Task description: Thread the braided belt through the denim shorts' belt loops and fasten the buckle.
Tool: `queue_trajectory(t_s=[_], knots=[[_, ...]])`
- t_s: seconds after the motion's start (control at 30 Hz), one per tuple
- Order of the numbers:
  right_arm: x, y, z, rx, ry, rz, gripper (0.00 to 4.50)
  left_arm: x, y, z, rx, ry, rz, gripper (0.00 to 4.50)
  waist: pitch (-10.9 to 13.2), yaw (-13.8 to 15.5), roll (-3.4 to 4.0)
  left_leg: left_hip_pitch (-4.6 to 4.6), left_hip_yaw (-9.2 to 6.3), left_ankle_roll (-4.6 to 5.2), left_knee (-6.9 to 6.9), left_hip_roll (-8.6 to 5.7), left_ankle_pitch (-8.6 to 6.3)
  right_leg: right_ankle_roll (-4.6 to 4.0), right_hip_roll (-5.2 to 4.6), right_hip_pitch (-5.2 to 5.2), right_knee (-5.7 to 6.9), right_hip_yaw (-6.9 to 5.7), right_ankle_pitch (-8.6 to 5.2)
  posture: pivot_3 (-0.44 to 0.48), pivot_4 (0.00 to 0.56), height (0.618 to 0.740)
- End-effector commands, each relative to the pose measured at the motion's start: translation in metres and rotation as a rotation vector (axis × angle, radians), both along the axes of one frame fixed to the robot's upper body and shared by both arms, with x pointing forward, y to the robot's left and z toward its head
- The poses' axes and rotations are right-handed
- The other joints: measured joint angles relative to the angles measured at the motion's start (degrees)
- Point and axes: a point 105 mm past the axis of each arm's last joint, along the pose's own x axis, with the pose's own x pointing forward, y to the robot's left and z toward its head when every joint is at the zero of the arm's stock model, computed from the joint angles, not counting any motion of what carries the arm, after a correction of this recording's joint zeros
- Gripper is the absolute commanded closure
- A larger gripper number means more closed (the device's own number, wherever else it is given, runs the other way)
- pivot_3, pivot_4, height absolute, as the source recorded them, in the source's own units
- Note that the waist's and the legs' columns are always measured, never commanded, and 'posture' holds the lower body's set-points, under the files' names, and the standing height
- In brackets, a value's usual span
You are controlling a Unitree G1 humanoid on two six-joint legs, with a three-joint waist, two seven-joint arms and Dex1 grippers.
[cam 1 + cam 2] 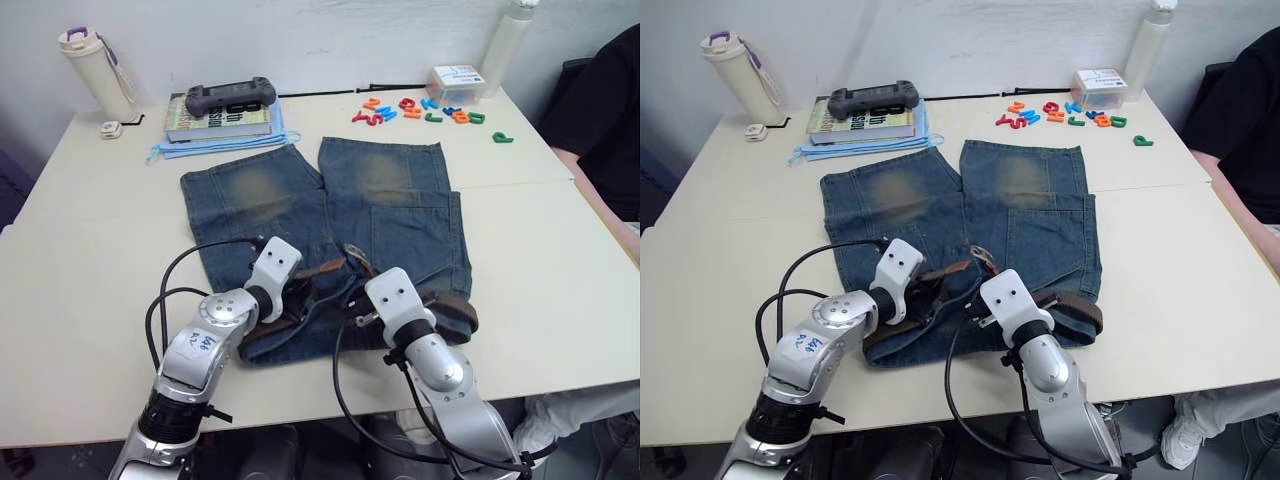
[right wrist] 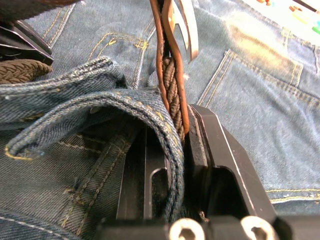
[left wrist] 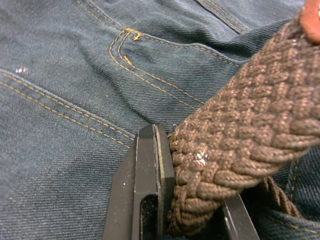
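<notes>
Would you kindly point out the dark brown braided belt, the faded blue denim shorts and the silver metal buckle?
dark brown braided belt (image 3: 250, 125): left wrist view, woven strap.
faded blue denim shorts (image 1: 410, 215): left eye view, one leg's panel.
silver metal buckle (image 2: 189, 30): right wrist view, frame bar.

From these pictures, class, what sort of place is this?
Probably an office or lab workroom, not a home: a plain pale table against a bare wall, a book with a controller on it, and coloured plastic letters.

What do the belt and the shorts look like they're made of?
The belt looks like dark brown braided cord, matte, judging by its chunky weave, with a tan end that seems to be leather. The shorts look like faded blue denim: twill grain, yellow stitching.
</notes>
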Motion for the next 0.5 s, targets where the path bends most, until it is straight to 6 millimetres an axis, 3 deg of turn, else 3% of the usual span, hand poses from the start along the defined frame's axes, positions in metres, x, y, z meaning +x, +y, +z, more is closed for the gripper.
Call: queue_trajectory(t_s=[0.03,0.5], knots=[[-0.006,0.003,0.028,-0.001,-0.142,0.018,4.47,-0.005,0.012,-0.038,0.038,0.174,0.069,4.5,0.0,0.02,0.0,0.04,0.0,0.0,0.0,0.0,0.0,0.0,0.0,0.03,0.0,0.0,0.0,0.0,0.15,0.73],[-0.005,0.001,0.018,-0.052,-0.107,0.022,4.47,-0.001,0.004,-0.031,-0.018,0.161,0.088,4.5,-0.02,0.09,-0.02,0.3,-0.01,-0.05,-0.01,0.0,0.02,0.0,0.0,0.26,0.06,0.0,0.0,0.0,0.15,0.73]])
